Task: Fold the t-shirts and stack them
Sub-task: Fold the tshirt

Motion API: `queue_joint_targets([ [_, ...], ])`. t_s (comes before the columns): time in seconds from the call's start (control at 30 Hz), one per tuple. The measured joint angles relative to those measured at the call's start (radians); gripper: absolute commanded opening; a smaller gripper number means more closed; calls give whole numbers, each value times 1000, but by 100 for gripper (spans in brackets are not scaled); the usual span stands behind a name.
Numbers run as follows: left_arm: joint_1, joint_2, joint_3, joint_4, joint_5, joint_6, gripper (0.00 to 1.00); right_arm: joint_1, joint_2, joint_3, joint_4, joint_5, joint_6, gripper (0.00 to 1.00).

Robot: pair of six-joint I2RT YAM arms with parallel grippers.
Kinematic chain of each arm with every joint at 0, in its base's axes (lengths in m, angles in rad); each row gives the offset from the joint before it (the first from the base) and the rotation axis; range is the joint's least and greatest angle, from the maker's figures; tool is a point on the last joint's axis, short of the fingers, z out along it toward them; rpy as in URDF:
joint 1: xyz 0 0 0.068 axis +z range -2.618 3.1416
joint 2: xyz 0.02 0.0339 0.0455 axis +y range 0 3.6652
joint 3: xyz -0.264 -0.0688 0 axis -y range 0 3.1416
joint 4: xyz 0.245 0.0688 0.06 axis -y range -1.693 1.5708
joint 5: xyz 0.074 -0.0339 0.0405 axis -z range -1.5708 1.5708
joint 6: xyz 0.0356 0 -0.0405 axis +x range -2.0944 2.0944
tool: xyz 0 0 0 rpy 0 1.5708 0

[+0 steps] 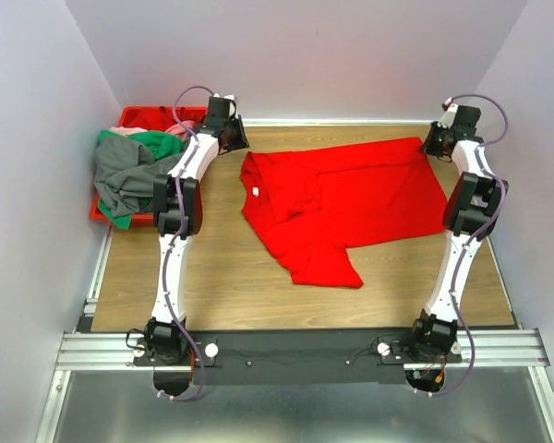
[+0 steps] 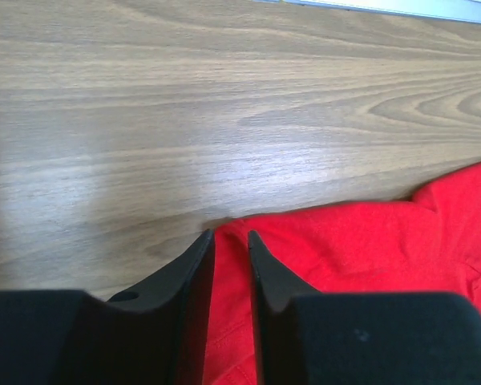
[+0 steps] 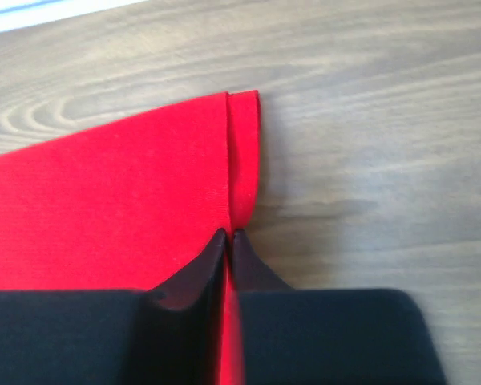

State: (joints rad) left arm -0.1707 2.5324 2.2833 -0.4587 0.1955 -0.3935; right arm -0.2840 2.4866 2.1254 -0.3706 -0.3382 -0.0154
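A bright red t-shirt (image 1: 351, 194) lies spread on the wooden table, its small white neck label (image 1: 255, 191) at the left, with one side folded over. My left gripper (image 1: 233, 138) sits at the shirt's far left corner. In the left wrist view its jaws (image 2: 231, 234) stand narrowly apart with red cloth (image 2: 369, 249) lying below them. My right gripper (image 1: 436, 143) is at the far right corner. In the right wrist view it (image 3: 230, 233) is shut on the hemmed edge of the red cloth (image 3: 104, 200). Grey (image 1: 129, 175), green (image 1: 159, 143) and pink (image 1: 129, 132) shirts lie heaped at the left.
A rigid red crate (image 1: 138, 115) stands at the far left corner under the heap of shirts, close behind my left arm. Walls close the table on the left, back and right. Bare wood (image 1: 212, 277) shows in front of the red shirt.
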Motion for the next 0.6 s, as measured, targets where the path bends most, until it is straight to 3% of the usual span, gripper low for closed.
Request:
queue_joint_targets([
  [0.03,3,0,0,-1,3,-1,36,10,6,11,0,6,4,45],
  [0.07,6,0,0,-1,8,0,40,16,6,14,0,16,8,67],
  [0.17,6,-10,-10,-2,23,0,44,26,6,15,0,39,-4,88],
  [0.27,1,-70,-78,4,32,10,48,36,-29,-43,0,67,-39,98],
  [0.4,-14,-273,-250,20,34,39,53,39,-166,-221,-14,83,-101,100],
  [0.57,-48,-762,-591,176,17,104,66,49,-462,-496,-15,87,-206,100],
  [0.6,-54,-878,-671,215,10,118,73,55,-509,-543,-8,87,-227,100],
])
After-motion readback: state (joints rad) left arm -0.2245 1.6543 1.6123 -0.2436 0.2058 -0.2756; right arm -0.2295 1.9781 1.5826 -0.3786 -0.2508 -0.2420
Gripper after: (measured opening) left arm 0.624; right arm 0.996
